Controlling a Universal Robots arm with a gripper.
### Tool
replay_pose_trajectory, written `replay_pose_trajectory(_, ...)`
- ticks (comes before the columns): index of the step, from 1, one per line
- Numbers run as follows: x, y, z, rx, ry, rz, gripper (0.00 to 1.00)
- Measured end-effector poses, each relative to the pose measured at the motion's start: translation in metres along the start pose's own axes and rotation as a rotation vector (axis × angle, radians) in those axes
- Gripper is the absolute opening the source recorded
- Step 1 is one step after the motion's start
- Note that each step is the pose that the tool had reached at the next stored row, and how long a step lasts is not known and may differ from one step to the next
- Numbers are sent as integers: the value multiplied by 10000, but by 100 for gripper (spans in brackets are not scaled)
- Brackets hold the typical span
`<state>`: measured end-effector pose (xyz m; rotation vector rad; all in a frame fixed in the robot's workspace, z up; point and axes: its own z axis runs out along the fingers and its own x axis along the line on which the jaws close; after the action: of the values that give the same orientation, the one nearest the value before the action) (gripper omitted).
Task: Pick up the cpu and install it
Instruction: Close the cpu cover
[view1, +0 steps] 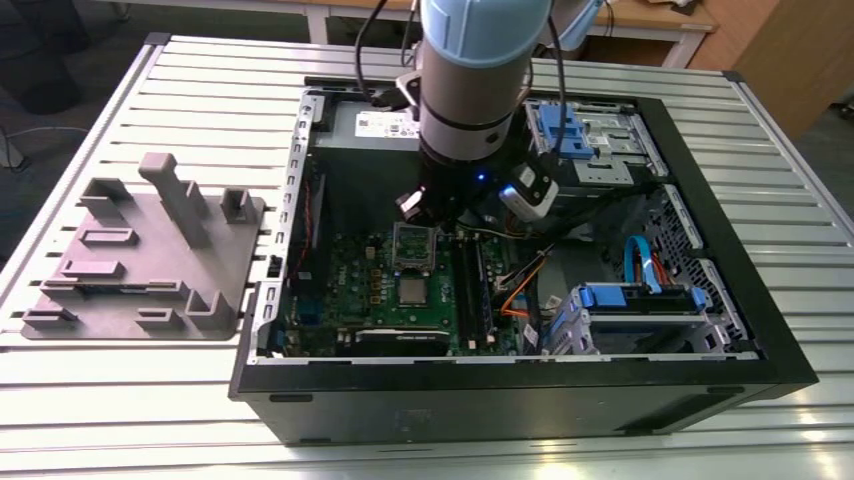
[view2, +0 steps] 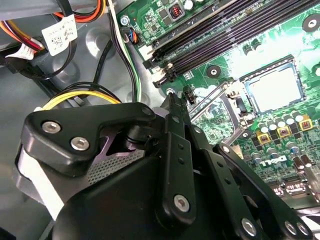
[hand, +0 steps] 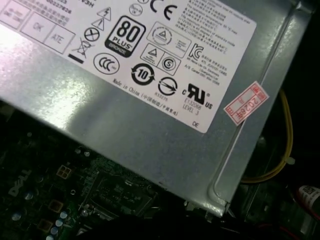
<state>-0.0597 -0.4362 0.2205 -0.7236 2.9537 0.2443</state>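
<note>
The end effector (view1: 430, 212) hovers above the cpu (view1: 415, 291); it is shut and empty.

Desk (view1: 120, 400): pale slatted metal top carrying the computer case and the fixture plate.
Computer case (view1: 534, 395): black, lying on its side, open at the top.
Fixture plate (view1: 140, 255): grey moulded plastic with upright posts, beside the case on the exterior view's left.
Power supply (hand: 125, 100): silver box with a white label and a small red sticker.
Memory slots (view2: 240, 30): long, black, parallel.
Drive bay (view1: 641, 300): blue-trimmed, with a blue cable.
Yellow cable (view2: 80, 97): curved.
</note>
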Motion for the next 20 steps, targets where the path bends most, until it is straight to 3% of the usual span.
replay_pose_trajectory(6, 31, 5, -26, -20, -64, -41, 11)
replay_pose_trajectory(20, 68, 33, -99, -30, -148, -125, 11)
